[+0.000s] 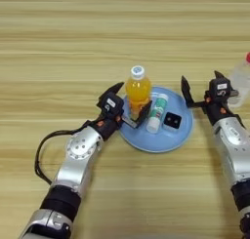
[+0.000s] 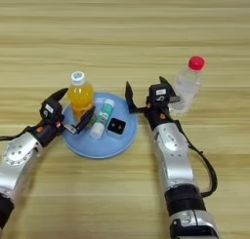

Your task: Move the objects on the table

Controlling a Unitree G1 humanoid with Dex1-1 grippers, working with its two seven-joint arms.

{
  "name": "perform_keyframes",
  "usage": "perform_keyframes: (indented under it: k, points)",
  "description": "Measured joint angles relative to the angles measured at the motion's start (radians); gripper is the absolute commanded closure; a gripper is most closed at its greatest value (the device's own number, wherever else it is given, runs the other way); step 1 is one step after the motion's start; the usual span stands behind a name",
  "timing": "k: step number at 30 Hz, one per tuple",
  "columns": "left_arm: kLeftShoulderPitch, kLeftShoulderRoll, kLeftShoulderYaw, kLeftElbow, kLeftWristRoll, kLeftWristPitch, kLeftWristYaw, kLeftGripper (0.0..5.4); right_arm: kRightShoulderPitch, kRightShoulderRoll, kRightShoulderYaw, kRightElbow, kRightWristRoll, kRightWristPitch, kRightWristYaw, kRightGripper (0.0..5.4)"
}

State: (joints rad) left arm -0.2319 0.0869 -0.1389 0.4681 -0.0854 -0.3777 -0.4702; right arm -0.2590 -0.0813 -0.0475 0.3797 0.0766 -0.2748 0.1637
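Bottle (image 1: 138,89) of orange drink stands upright at the plate's (image 1: 161,140) ten o'clock edge, long axis vertical. Beside it at three o'clock lie the tube (image 1: 157,112) and the black block (image 1: 172,121). Left end effector (image 1: 131,106) is nearest, its fingers spread wide around the bottle's base, apparently not yet clamped. Right end effector (image 2: 146,95), wide and empty, hangs between plate and a clear red-capped bottle (image 2: 187,84).

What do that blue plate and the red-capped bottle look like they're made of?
The blue plate looks like smooth plastic, evenly coloured with a soft sheen, though glazed ceramic is possible. The red-capped bottle seems thin clear plastic: the table shows through it.
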Motion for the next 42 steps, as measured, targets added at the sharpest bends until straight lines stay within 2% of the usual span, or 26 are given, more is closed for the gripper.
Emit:
perform_keyframes:
  k: [5, 8, 15, 16, 33, 37, 42]
  points:
    - [-0.031, -0.006, 0.016, 0.035, -0.001, -0.003, 0.000, 0.00, 0.000, 0.000, 0.001, 0.000, 0.000, 0.000, -0.002, 0.02]
    - [-0.063, -0.036, 0.016, 0.073, 0.000, -0.003, 0.008, 0.00, 0.000, 0.001, 0.001, 0.000, 0.000, 0.000, -0.002, 0.02]
    - [-0.064, -0.041, 0.016, 0.090, 0.001, -0.013, 0.006, 0.00, 0.000, 0.007, 0.004, 0.000, 0.000, 0.000, -0.003, 0.02]
    - [-0.064, -0.042, 0.016, 0.091, 0.001, -0.014, 0.006, 0.22, 0.000, 0.008, 0.004, 0.000, 0.000, 0.000, -0.003, 0.00]
    - [-0.064, -0.067, 0.017, 0.106, -0.001, -0.025, -0.013, 1.94, 0.000, 0.008, 0.002, 0.000, 0.000, 0.000, -0.004, 0.00]
    - [-0.063, -0.064, 0.024, 0.103, -0.001, -0.025, -0.011, 2.01, 0.000, 0.009, 0.002, 0.000, 0.000, 0.000, -0.004, 0.00]
    - [-0.059, -0.046, 0.080, 0.048, -0.031, -0.021, 0.007, 2.02, 0.000, 0.009, 0.002, 0.000, -0.001, 0.000, -0.005, 0.00]
